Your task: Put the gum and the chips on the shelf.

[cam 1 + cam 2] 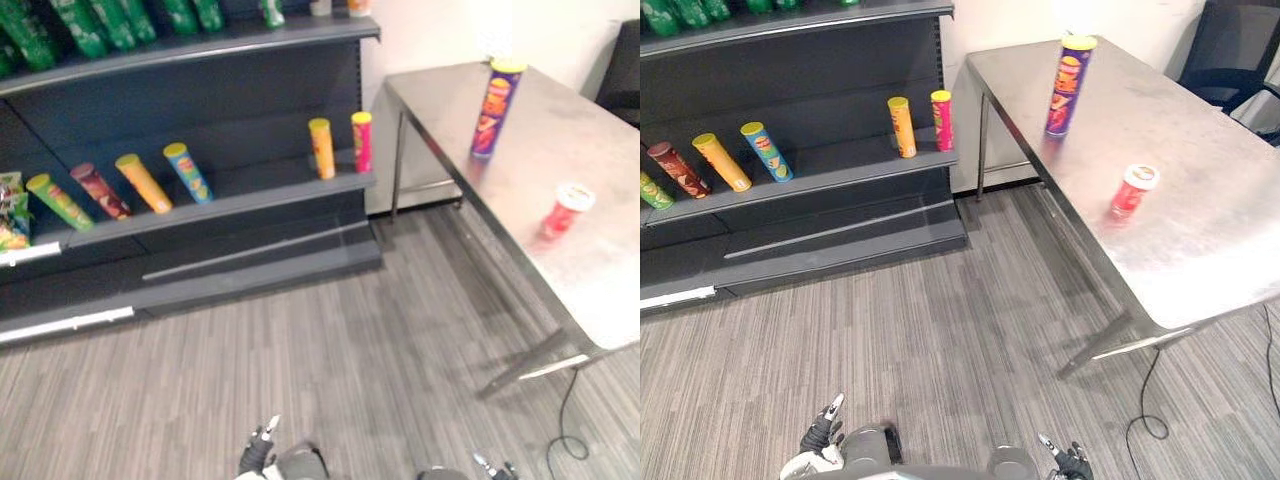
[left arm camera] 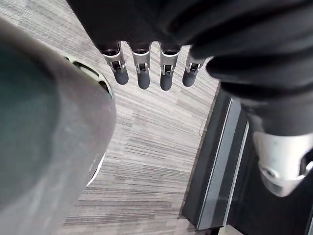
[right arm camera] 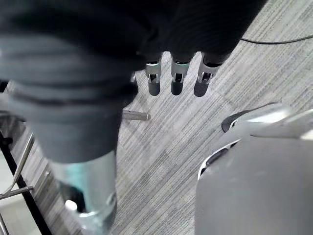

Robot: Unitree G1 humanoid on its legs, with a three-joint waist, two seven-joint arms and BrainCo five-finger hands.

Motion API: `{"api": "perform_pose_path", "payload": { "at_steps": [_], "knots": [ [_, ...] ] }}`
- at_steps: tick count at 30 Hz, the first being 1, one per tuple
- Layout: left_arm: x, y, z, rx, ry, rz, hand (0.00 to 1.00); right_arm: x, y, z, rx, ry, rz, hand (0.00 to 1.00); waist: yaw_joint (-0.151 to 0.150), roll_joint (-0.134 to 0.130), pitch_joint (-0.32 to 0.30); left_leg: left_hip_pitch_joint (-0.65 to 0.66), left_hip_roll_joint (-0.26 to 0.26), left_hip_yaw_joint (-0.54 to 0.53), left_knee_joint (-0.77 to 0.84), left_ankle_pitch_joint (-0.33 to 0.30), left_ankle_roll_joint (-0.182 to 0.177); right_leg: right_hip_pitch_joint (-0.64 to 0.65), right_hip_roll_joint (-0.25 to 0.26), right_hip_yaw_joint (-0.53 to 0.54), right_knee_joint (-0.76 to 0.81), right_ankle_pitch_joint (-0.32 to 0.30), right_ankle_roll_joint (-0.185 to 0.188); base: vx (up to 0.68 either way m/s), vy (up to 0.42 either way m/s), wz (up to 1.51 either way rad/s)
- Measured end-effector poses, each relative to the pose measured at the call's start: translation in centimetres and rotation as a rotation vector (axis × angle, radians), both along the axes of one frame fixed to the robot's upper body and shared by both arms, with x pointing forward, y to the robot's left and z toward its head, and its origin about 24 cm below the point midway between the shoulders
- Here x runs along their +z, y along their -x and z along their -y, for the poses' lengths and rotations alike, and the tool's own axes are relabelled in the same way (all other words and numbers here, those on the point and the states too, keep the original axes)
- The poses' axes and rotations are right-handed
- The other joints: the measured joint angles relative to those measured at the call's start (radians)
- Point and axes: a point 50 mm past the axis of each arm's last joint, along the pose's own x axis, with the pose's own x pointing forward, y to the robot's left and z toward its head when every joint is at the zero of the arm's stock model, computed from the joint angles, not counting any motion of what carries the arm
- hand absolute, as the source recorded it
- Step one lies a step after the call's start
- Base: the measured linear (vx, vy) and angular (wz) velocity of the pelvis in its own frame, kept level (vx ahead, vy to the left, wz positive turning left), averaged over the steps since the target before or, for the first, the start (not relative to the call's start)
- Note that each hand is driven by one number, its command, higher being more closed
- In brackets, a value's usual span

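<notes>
A tall purple chips can [image 1: 496, 108] with a yellow lid stands upright at the far end of the steel table [image 1: 600, 270]. A small red gum canister [image 1: 566, 210] with a white lid stands nearer on the same table. The dark grey shelf [image 1: 250, 200] is to the left, across the floor. My left hand [image 1: 820, 430] hangs low at the bottom edge, far from both items; its fingers [image 2: 142, 73] are straight and hold nothing. Just as low hangs my right hand [image 1: 1068, 460], its fingers [image 3: 176, 81] straight and empty over the carpet.
Several chip cans [image 1: 145, 183] lean on the middle shelf board, and two more [image 1: 321, 148] stand at its right end. Green bottles [image 1: 95, 25] line the board above. A black chair [image 1: 1230, 50] sits behind the table. Grey carpet lies between shelf and table.
</notes>
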Motion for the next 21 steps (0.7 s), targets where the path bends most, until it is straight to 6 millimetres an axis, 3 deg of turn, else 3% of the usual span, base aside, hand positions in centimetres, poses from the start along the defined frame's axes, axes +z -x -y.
{"api": "perform_pose_path", "payload": {
  "at_steps": [1,2,3,6,8,10,13,14,15,16,17,19,20,21],
  "knots": [
    [0.0,0.1,-0.4,0.0,-0.011,-0.003,0.0,-0.1,0.0,-0.5,-0.004,-0.011,-0.002,0.0,0.0,-0.016,-0.007,0.006,-0.024,0.012,0.003,-0.013,0.005,0.008,-0.016,0.012,-0.015,0.002,0.005,0.36,0.358,-0.12],
    [0.0,0.4,-1.1,-0.002,-0.028,-0.019,0.0,-0.3,-0.1,-1.2,-0.008,-0.029,-0.001,0.0,-0.008,-0.048,-0.026,0.003,-0.057,0.02,0.01,-0.046,0.01,0.023,-0.03,0.039,-0.052,0.012,0.013,0.37,0.252,0.01],
    [0.1,0.3,-1.7,-0.001,-0.042,-0.023,0.0,-0.4,-0.2,-1.8,-0.009,-0.046,-0.009,0.0,-0.008,-0.072,-0.029,-0.004,-0.08,0.017,0.047,-0.089,0.016,0.039,-0.036,0.053,-0.077,0.034,-0.001,0.36,0.227,0.04],
    [0.0,0.7,-2.5,-0.013,-0.053,-0.056,0.0,-0.7,0.0,-2.3,-0.007,-0.069,-0.037,0.0,-0.005,-0.098,-0.062,-0.012,-0.11,0.038,0.127,-0.169,0.03,0.056,-0.065,0.092,-0.11,0.087,0.003,0.37,0.282,-0.13],
    [-0.1,0.9,-2.9,-0.028,-0.064,-0.071,0.0,-0.6,-0.9,-2.4,0.004,-0.073,-0.016,0.0,0.0,-0.095,-0.073,-0.008,-0.116,0.041,0.167,-0.194,0.06,0.049,-0.076,0.14,-0.11,0.127,0.007,0.35,0.236,-0.53],
    [-0.2,1.3,-2.9,-0.066,-0.072,-0.096,0.0,-0.5,-1.5,-2.4,0.025,-0.076,0.001,0.0,0.001,-0.082,-0.08,0.015,-0.117,0.061,0.168,-0.196,0.063,0.014,-0.081,0.186,-0.068,0.184,0.004,0.24,0.167,-0.72],
    [-0.4,2.0,-2.5,-0.106,-0.071,-0.128,0.0,-0.4,-2.0,-2.3,0.05,-0.064,0.013,0.0,0.0,-0.057,-0.074,0.124,-0.123,0.103,0.099,-0.207,0.084,-0.119,-0.093,0.2,0.214,0.26,-0.037,0.22,0.147,-0.63],
    [-0.5,2.3,-2.4,-0.134,-0.074,-0.144,0.0,-0.3,-2.1,-2.0,0.05,-0.054,0.02,0.0,-0.004,-0.044,-0.061,0.2,-0.131,0.111,0.048,-0.224,0.1,-0.172,-0.105,0.176,0.359,0.261,-0.045,0.22,0.098,-0.41],
    [-0.6,2.4,-2.4,-0.144,-0.075,-0.153,0.0,-0.2,-2.3,-1.9,0.054,-0.049,0.027,0.0,-0.006,-0.041,-0.058,0.237,-0.132,0.119,0.02,-0.233,0.1,-0.192,-0.105,0.147,0.421,0.224,-0.056,0.22,0.068,-0.34],
    [-0.6,2.6,-2.3,-0.151,-0.074,-0.163,0.0,-0.1,-2.9,-1.9,0.081,-0.04,0.04,0.0,-0.01,-0.038,-0.056,0.297,-0.133,0.13,-0.027,-0.237,0.1,-0.223,-0.109,0.052,0.497,0.138,-0.068,0.21,0.039,-0.19],
    [-0.7,2.7,-2.1,-0.154,-0.071,-0.166,0.0,0.1,-3.3,-1.9,0.109,-0.033,0.049,0.0,-0.013,-0.035,-0.056,0.328,-0.127,0.146,-0.046,-0.234,0.094,-0.243,-0.105,-0.04,0.507,0.097,-0.076,0.25,0.016,-0.19],
    [-0.7,3.1,-2.1,-0.157,-0.069,-0.174,0.0,0.2,-3.9,-2.3,0.15,-0.032,0.067,0.0,-0.015,-0.036,-0.055,0.357,-0.123,0.163,-0.063,-0.227,0.083,-0.264,-0.084,-0.19,0.4,0.09,-0.082,0.19,-0.041,-0.1],
    [-0.7,3.3,-2.3,-0.151,-0.073,-0.177,0.0,0.2,-4.0,-2.6,0.168,-0.033,0.066,0.0,-0.019,-0.051,-0.051,0.377,-0.143,0.168,-0.072,-0.223,0.077,-0.263,-0.062,-0.247,0.252,0.17,-0.087,0.23,-0.095,-0.21],
    [-0.8,3.6,-2.2,-0.138,-0.066,-0.184,0.0,0.2,-4.0,-2.2,0.175,-0.025,0.059,0.0,-0.013,-0.049,-0.051,0.4,-0.155,0.168,-0.107,-0.211,0.056,-0.234,-0.047,-0.282,0.184,0.15,-0.151,0.25,-0.093,-0.35]
  ]
}}
